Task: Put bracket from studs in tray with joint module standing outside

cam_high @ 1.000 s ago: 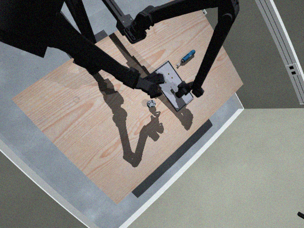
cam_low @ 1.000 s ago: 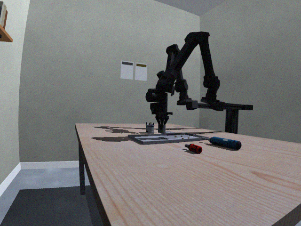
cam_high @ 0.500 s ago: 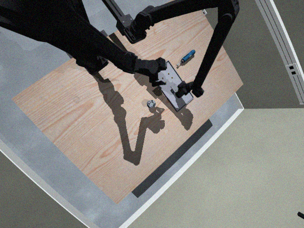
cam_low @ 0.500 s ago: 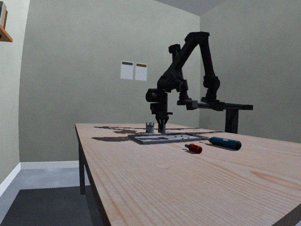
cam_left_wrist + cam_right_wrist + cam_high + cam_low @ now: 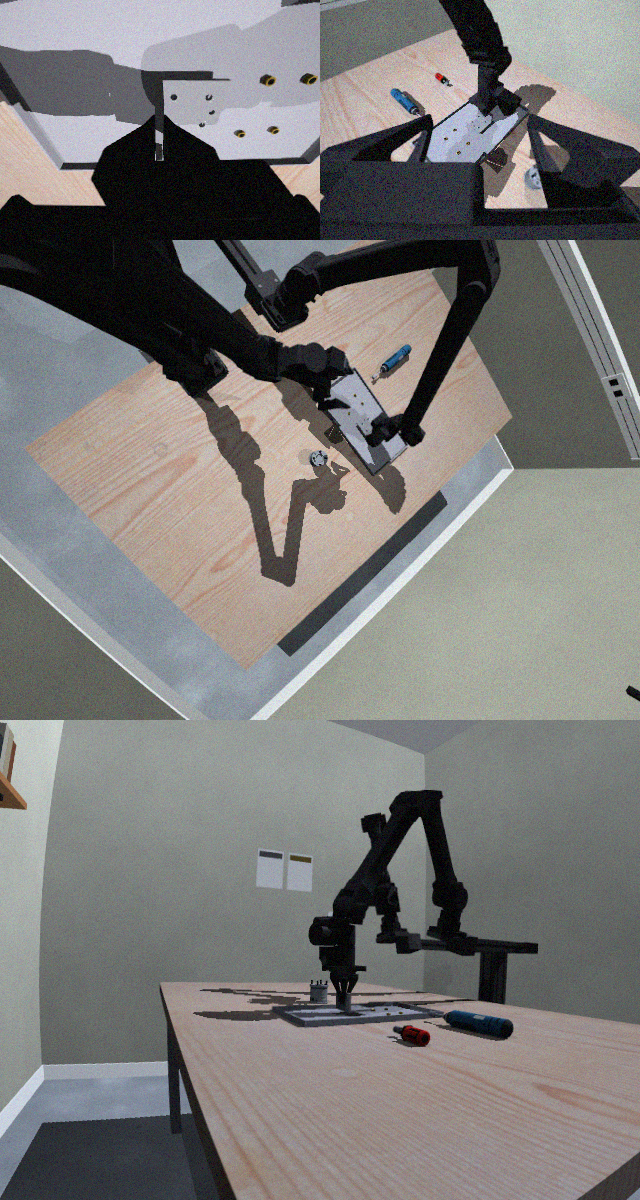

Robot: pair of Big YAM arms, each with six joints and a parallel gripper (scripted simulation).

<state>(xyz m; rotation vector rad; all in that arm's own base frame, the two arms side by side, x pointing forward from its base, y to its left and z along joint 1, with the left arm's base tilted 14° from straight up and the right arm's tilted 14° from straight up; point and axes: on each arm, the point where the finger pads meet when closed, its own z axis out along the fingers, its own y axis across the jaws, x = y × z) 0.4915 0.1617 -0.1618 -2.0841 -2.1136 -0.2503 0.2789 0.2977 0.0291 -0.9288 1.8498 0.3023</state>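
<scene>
The grey L-shaped bracket hangs low over the tray floor. My left gripper is shut on its upright plate; the flange with holes reaches out to one side. Whether the flange touches the floor I cannot tell. The shallow tray lies flat under it. The joint module, a short pale cylinder, stands upright outside the tray with bare studs on top. My right gripper is open and empty, above the tray's other end, its fingers framing the tray in its wrist view.
Several small brass rings sit on the tray floor beside the bracket. A blue screwdriver and a red tool lie on the table beyond the tray. Both grippers are over the tray, fairly near each other.
</scene>
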